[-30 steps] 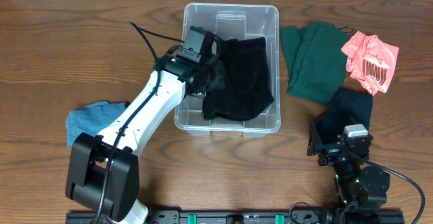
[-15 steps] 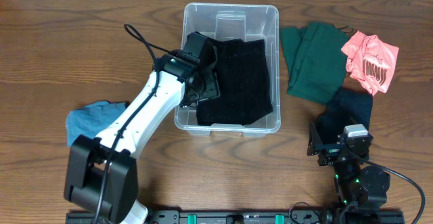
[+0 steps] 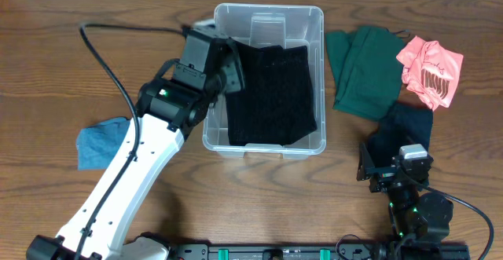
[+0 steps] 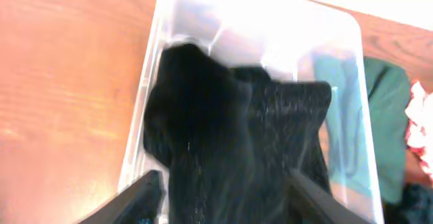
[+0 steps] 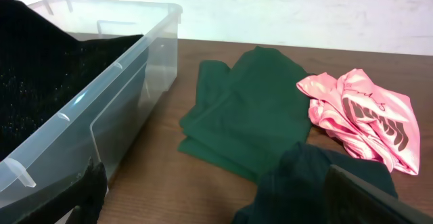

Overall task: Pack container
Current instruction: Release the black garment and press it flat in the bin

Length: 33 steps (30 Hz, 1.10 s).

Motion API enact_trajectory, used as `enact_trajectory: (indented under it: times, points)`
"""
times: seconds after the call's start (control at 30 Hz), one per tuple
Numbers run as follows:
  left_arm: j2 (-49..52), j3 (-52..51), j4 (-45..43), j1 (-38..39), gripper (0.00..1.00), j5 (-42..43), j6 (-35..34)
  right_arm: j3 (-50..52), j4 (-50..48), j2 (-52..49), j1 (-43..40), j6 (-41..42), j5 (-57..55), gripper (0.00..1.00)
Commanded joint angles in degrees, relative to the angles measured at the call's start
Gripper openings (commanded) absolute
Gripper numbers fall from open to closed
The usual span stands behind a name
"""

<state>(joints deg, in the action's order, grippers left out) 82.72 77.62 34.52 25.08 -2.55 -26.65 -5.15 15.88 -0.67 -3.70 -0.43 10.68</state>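
The clear container point(image 3: 267, 16) stands at the table's middle back, with a black garment point(image 3: 271, 95) lying inside it. It also shows in the left wrist view point(image 4: 152, 82) with the black garment point(image 4: 230, 136), and in the right wrist view point(image 5: 128, 61). My left gripper point(image 3: 224, 67) is open and empty, raised over the container's left rim; its fingers point(image 4: 220, 200) spread either side of the garment. My right gripper point(image 3: 397, 166) is open and empty near the front right, fingers point(image 5: 216, 197) low over the table beside a dark navy garment point(image 5: 304, 183).
A dark green garment point(image 3: 363, 71) and a pink garment point(image 3: 428, 70) lie right of the container. The dark navy garment point(image 3: 402, 130) lies in front of them. A blue cloth point(image 3: 100, 140) lies at the left, partly under the left arm.
My left gripper has let go of the black garment and lifted up and to the left out of the container. The garment now lies bunched up inside. The right arm has not moved.
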Motion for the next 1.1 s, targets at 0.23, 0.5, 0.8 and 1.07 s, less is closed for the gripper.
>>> enact_trajectory:
  times: [0.23, 0.5, 0.8, 1.07]
  points:
    - [12.9, 0.5, -2.3, 0.1, 0.33, -2.4, 6.5, 0.1, 0.2, 0.3, -0.3, 0.6, 0.3, 0.99]
    - [23.9, 0.5, -2.1, 0.1, 0.33, -2.5, 6.5, 0.1, 0.2, 0.3, -0.3, 0.6, 0.3, 0.99]
    - [24.7, 1.5, -1.4, 0.0, 0.35, -2.4, 6.5, 0.1, 0.2, 0.3, -0.3, 0.6, 0.3, 0.99]
    - [10.1, 9.0, 4.2, -0.3, 0.77, -2.5, 9.6, 0.1, 0.2, 0.3, -0.3, 0.6, 0.3, 0.99]
